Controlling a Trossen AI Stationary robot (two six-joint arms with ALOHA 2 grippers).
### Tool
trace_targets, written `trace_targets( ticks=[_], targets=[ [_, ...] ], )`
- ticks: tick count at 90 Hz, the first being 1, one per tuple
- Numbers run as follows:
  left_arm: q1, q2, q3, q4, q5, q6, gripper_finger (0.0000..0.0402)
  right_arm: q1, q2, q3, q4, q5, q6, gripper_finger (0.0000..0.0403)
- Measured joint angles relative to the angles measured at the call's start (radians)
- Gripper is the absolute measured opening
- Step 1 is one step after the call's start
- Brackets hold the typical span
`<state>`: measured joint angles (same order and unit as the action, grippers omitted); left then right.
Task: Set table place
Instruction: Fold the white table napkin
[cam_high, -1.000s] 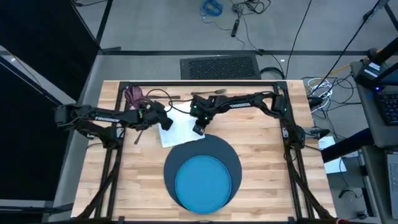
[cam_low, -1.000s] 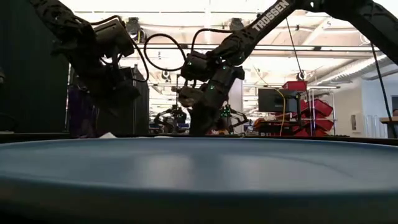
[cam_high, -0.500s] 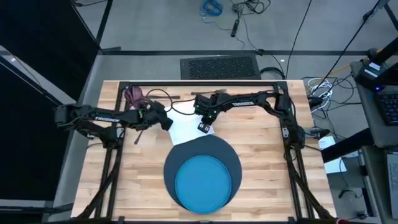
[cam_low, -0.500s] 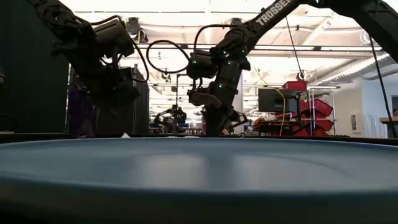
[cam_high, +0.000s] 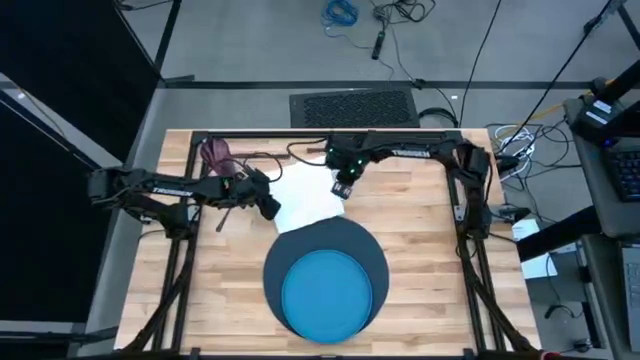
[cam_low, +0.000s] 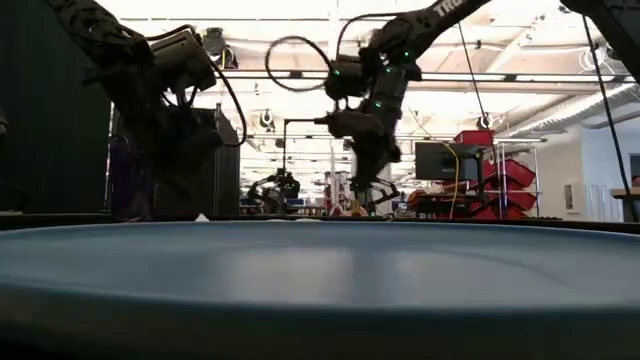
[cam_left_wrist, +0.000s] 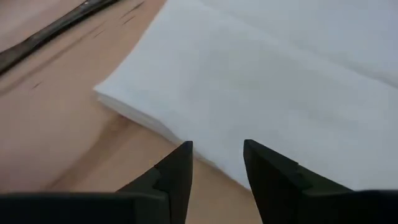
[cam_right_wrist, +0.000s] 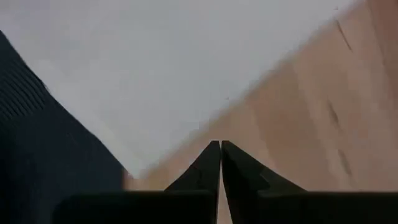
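A white folded napkin (cam_high: 308, 197) lies flat on the table (cam_high: 420, 240), just beyond the dark blue round mat (cam_high: 372, 255) that carries the bright blue plate (cam_high: 328, 292). My left gripper (cam_high: 270, 207) is open at the napkin's left edge (cam_left_wrist: 143, 118). My right gripper (cam_high: 343, 188) is shut and hangs above the napkin's right edge, raised in the low view (cam_low: 370, 200). The right wrist view shows the shut fingers (cam_right_wrist: 211, 155) over bare wood, beside the napkin (cam_right_wrist: 155, 68) and the mat (cam_right_wrist: 37, 143). A purple cup (cam_high: 213, 152) sits at the far left. My left gripper comes at the napkin's left edge (cam_left_wrist: 211, 163) slanting down from the table's left, with one fingertip (cam_left_wrist: 261, 155) over the napkin and the other (cam_left_wrist: 180, 158) at its edge. I cannot tell whether they touch it. The napkin lies flat on the table.
A thin dark utensil (cam_left_wrist: 50, 34) lies on the wood left of the napkin, beside my left arm (cam_high: 224, 216). A black frame (cam_high: 320, 132) runs along the table's far edge. Bare wood lies to the right of the mat.
My right gripper has risen and gone from the napkin's near corner by the mat toward the table's far right. The napkin has slid a little toward the right. More of it now shows.
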<state>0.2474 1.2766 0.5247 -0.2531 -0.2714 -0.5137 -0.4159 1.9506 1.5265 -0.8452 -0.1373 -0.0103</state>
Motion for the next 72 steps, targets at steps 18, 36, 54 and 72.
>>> trace_targets(
  ticks=[18,36,54,72],
  targets=[
    [0.000,0.000,0.000,0.029,0.000,-0.018,0.0130,-0.094,-0.112,-0.006,0.091,-0.040,-0.055,0.0000],
    [0.000,0.000,0.000,0.170,-0.003,-0.021,0.0130,-0.182,-0.198,-0.036,0.225,-0.053,0.148,0.0000],
    [-0.010,0.000,0.000,0.184,0.013,0.022,0.0130,-0.188,-0.187,-0.039,0.232,-0.155,0.143,0.0000],
    [-0.027,0.000,0.000,0.174,0.092,-0.053,0.0130,-0.167,-0.185,-0.039,0.304,-0.251,0.098,0.0000]
  ],
)
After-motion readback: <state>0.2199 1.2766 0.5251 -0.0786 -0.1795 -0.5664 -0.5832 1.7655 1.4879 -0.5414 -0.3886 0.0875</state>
